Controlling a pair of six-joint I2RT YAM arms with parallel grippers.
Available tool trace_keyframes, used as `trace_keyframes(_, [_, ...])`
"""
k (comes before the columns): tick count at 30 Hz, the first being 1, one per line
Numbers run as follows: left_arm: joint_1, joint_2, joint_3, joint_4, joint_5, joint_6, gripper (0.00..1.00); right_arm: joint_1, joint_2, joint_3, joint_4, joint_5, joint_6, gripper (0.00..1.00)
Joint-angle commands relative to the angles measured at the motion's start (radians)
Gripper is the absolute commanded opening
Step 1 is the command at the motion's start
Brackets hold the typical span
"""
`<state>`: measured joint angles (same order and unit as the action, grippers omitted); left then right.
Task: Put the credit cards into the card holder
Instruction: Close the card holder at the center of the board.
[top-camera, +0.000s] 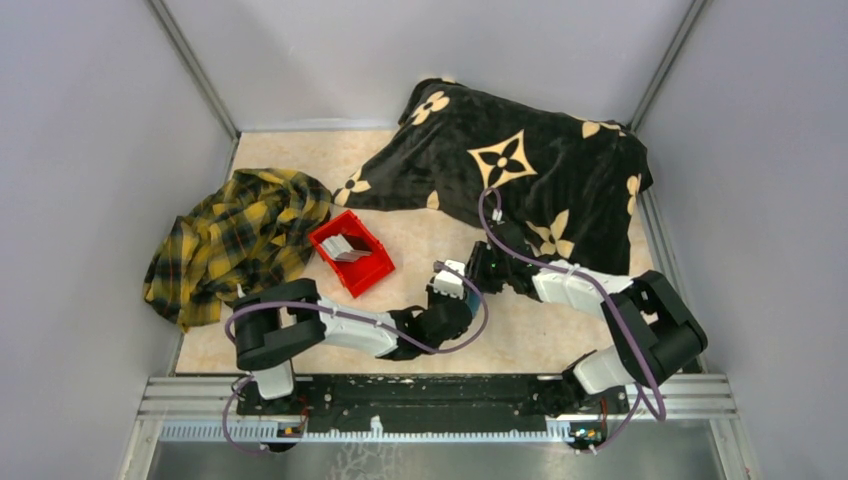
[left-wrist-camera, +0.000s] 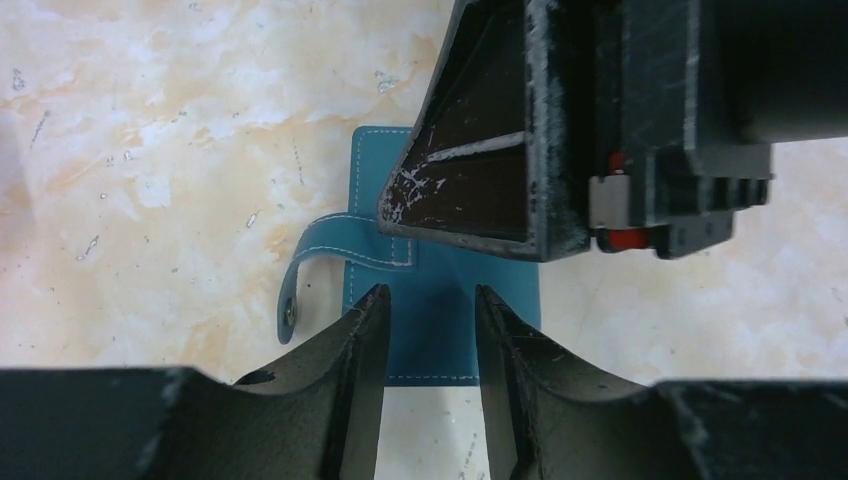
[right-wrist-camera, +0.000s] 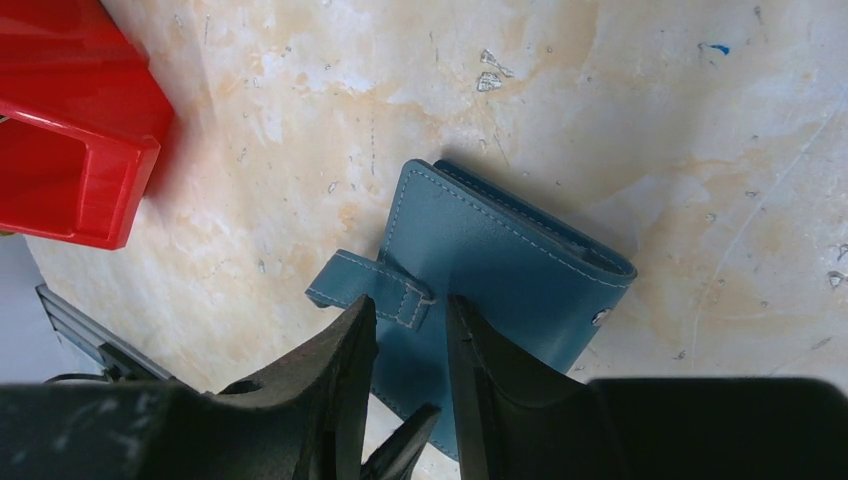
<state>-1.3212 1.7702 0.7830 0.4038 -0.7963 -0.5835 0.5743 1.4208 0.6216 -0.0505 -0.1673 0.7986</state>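
One folded teal card holder (right-wrist-camera: 500, 250)

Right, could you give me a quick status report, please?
Both open: left gripper, right gripper, tips over the card holder. Holder closed, strap loose. The credit cards sit in the red bin. Nothing between bin and holder.

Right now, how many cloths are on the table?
2: yellow plaid cloth at the left, beside the red bin; black flower-patterned cloth at the back right. None else visible.
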Motion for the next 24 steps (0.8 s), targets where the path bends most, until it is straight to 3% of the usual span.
trace_keyframes(1, [0.018,0.037,0.019,-0.012,0.041,-0.037,0.43,0.012,0.032,-0.013,-0.009,-0.004,0.001,0.33])
trace_keyframes(12, [0.033,0.106,0.093,-0.243,0.051,-0.185,0.41,-0.004,-0.007,0.0,-0.027,-0.002,-0.009,0.34])
trace_keyframes(24, [0.034,0.133,0.131,-0.374,0.055,-0.291,0.4,-0.092,-0.186,-0.002,-0.088,0.017,-0.042,0.42])
